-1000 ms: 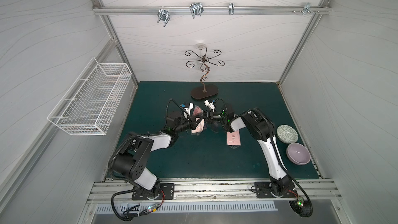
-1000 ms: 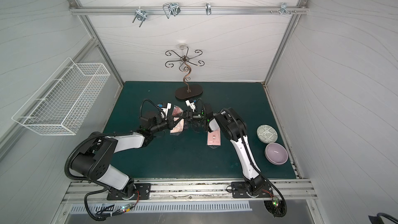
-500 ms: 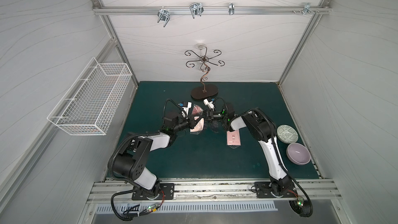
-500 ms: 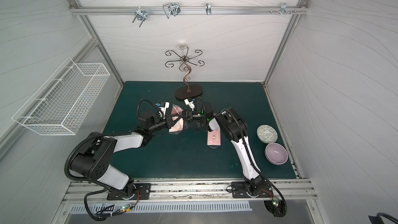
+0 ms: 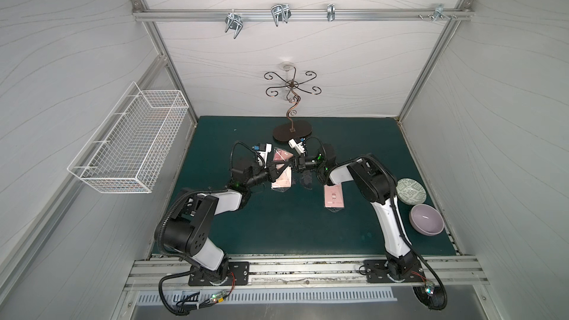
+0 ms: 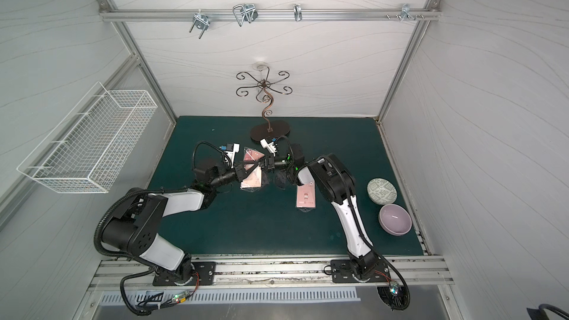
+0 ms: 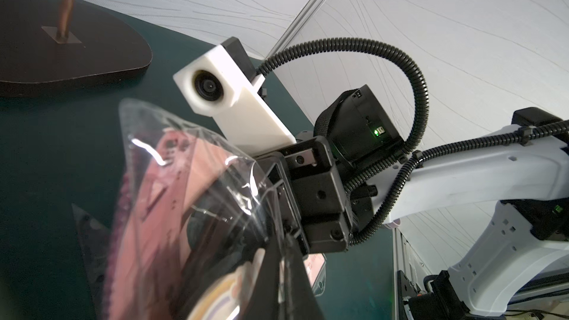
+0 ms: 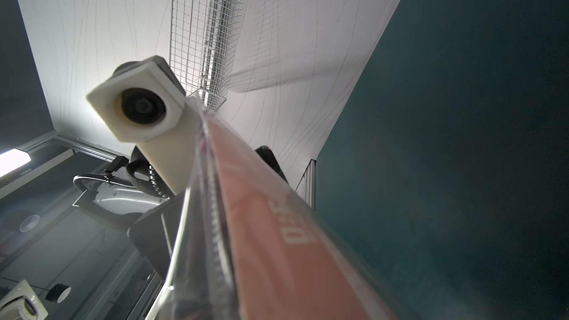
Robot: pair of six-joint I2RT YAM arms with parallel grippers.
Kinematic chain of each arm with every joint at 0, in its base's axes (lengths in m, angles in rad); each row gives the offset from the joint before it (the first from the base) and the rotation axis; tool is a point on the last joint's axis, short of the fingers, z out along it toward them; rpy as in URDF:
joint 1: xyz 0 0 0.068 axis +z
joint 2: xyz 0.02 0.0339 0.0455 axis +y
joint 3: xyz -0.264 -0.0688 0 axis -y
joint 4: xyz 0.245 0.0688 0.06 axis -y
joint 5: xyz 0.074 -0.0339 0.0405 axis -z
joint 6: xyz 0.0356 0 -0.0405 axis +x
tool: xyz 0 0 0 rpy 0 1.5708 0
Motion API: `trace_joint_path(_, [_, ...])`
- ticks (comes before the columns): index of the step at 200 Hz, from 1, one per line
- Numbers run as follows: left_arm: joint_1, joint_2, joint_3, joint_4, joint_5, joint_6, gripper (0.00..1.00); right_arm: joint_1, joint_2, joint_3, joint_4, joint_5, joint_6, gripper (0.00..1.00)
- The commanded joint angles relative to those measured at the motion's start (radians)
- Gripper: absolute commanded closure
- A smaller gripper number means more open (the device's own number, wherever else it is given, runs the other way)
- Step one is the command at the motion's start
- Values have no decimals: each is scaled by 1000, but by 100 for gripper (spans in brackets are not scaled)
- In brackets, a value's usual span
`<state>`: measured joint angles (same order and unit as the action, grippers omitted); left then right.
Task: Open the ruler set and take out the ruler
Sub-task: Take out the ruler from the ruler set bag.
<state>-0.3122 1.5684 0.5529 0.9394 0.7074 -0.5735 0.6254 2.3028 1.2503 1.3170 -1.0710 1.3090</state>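
While the left claw (image 5: 280,168) keeps its fingers pressed together on the pink ruler set in a clear plastic sleeve (image 5: 284,180), the right claw (image 5: 294,164), which stood part-spread a second ago, is now closed and pinches the sleeve's opposite edge. Both arms meet over the middle of the dark green table mat (image 5: 277,226), just in front of the brown metal stand with an oval base (image 5: 292,134), much where they were before. The left wrist view shows the right claw's fingers (image 7: 278,207) gripping crinkled plastic, with the pink rulers still inside the sleeve (image 7: 160,210). Whether the set's low end touches the mat cannot be told. Nearby, the flat pink packet (image 5: 333,197) lies on the mat beside the right arm, unmoved since the earlier frames.
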Motion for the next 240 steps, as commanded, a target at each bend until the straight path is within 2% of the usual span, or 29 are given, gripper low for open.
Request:
trace_joint_path(1, [-27, 10, 11, 43, 80, -9, 100, 33, -42, 33, 70, 16, 24, 100])
trace_joint_path(39, [-25, -1, 22, 1, 47, 6, 100, 9, -36, 3, 68, 32, 34, 100])
trace_joint_path(48, [-24, -10, 24, -16, 42, 16, 90, 0, -35, -10, 67, 39, 32, 100])
trace_joint_path(63, [-22, -41, 35, -65, 20, 27, 62, -13, -32, -22, 71, 41, 28, 100])
trace_joint_path(85, [-19, -132, 42, -143, -49, 37, 28, -26, -25, -32, 71, 46, 31, 100])
trace_joint_path(100, [-15, -211, 38, -187, -106, 50, 23, -32, -25, -39, 71, 45, 29, 100])
trace_joint_path(112, [-4, -274, 36, -257, -199, 50, 19, -36, -30, -42, 71, 41, 26, 100])
trace_joint_path(133, [79, -339, 9, -324, -296, -15, 21, -44, -53, -60, 70, 30, 19, 100])
trace_joint_path(158, [174, -292, -46, -293, -279, -95, 22, -56, -85, -98, 71, 34, 0, 100])
trace_joint_path(187, [155, -149, -23, -224, -148, -98, 22, -57, -104, -103, 71, 29, -4, 100])
trace_joint_path(210, [112, -100, 12, -235, -105, -46, 27, -56, -123, -112, 71, 23, -15, 100])
trace_joint_path(227, [85, -91, 29, -237, -97, -21, 35, -55, -127, -121, 71, 21, -16, 100])
trace_joint_path(240, [79, -81, 39, -217, -80, -26, 55, -54, -127, -129, 70, 23, -25, 100])
